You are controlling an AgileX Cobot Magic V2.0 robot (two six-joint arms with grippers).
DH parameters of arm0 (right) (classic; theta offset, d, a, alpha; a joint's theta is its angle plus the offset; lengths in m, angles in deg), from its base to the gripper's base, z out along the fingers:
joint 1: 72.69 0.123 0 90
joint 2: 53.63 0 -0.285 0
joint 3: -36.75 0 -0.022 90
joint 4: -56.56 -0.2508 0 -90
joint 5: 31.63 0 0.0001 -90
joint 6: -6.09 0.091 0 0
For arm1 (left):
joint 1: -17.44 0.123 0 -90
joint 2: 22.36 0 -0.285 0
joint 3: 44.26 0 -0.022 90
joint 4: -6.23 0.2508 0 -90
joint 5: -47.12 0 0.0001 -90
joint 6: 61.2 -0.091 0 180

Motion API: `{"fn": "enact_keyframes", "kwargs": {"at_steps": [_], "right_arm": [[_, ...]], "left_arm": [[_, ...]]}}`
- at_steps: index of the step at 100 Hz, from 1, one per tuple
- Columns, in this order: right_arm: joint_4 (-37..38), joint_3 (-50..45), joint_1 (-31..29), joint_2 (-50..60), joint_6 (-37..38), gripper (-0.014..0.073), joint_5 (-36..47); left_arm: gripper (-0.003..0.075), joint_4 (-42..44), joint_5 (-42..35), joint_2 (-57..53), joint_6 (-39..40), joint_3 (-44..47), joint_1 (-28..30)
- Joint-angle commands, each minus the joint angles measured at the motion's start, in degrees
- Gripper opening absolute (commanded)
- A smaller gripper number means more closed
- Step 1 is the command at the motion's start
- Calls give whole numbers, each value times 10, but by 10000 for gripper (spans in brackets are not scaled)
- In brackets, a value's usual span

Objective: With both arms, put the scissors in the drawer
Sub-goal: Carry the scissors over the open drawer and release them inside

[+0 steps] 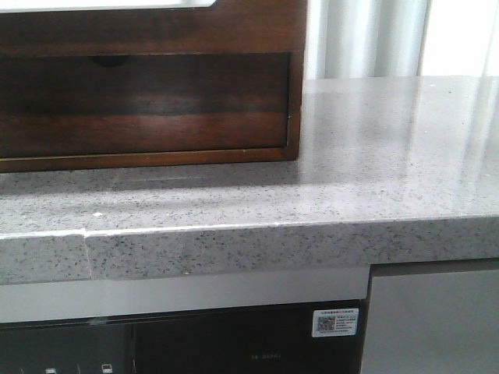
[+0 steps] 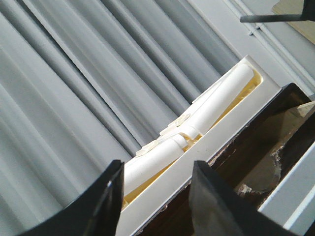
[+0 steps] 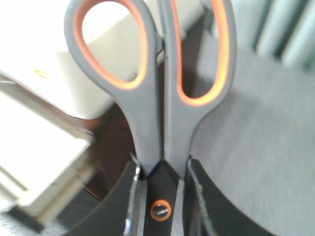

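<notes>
Scissors [image 3: 162, 113] sit clamped in the right gripper [image 3: 160, 172], its two black fingers [image 3: 197, 196] pressed against the shanks on either side of the pivot screw, with the blades hidden below. Both grey handles stick out away from the gripper, the orange lining bright inside each loop, and the handles lie shut against each other. Beyond them the right wrist view is blurred: a speckled grey surface [image 3: 266, 123] on one side, a pale boxy shape on the other.

From the front, neither arm shows. A wooden cabinet [image 1: 292, 78] stands on the grey stone surface [image 1: 374, 156], and its wide dark drawer [image 1: 156, 101] looks pushed in, roughly level with the frame, the half-round notch just visible at its top edge.

The left gripper [image 2: 155, 196] hangs with its fingers [image 2: 110, 196] spread apart and nothing between them. Past them lies a white tray [image 2: 206, 142] holding pale rolled items [image 2: 216, 103], right beside a dark wooden edge [image 2: 266, 123], with grey pleated curtains [image 2: 74, 73] behind. Where the scissors are relative to the drawer I cannot tell, since they appear only in the right wrist view.
</notes>
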Motion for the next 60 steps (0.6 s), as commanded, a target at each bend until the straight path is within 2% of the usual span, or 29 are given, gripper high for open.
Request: {"fn": "enact_keyframes", "kwargs": {"at_steps": [1, 24, 39, 60], "right_arm": [[-36, 30, 29, 31, -43, -69, 33], [-22, 102, 161, 24, -78, -69, 43], [31, 132, 244, 0, -79, -69, 62], [94, 138, 318, -51, -86, -69, 79]], "left_arm": [[295, -24, -23, 3, 12, -15, -1], [295, -24, -23, 3, 12, -15, -1], [295, -24, -23, 3, 12, -15, -1], [295, -24, -23, 3, 12, -15, -1]]}}
